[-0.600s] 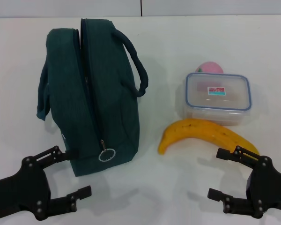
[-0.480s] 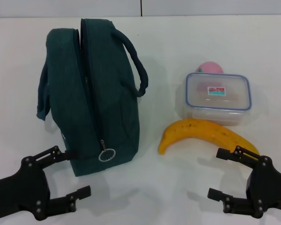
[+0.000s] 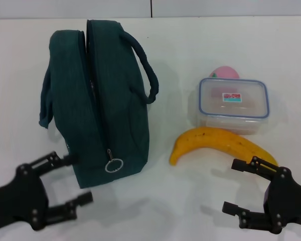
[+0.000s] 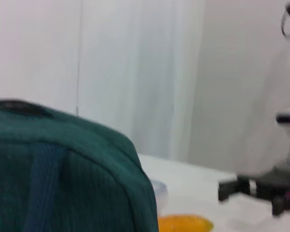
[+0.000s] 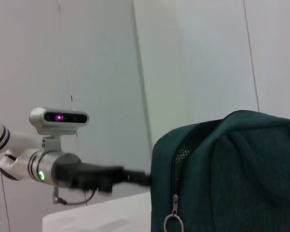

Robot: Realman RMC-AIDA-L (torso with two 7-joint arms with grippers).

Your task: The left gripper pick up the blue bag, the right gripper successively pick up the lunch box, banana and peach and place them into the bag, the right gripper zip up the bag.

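The blue bag (image 3: 103,105) stands upright at centre left, dark teal, zipper mostly open with its ring pull (image 3: 113,165) low on the near end. It also fills the lower left of the left wrist view (image 4: 63,169) and shows in the right wrist view (image 5: 232,174). The lunch box (image 3: 233,104) sits to its right, the peach (image 3: 225,73) just behind the box, the banana (image 3: 220,144) in front of it. My left gripper (image 3: 70,182) is open, low and just left of the bag's near end. My right gripper (image 3: 236,186) is open, near the banana's right end.
The white table (image 3: 190,45) runs back to a pale wall. The left arm (image 5: 58,164) with its silver wrist shows beside the bag in the right wrist view. The right gripper shows far off in the left wrist view (image 4: 232,188).
My left gripper has shifted slightly left and up in the head view, away from the bag's near end. The right gripper and all objects have not moved.
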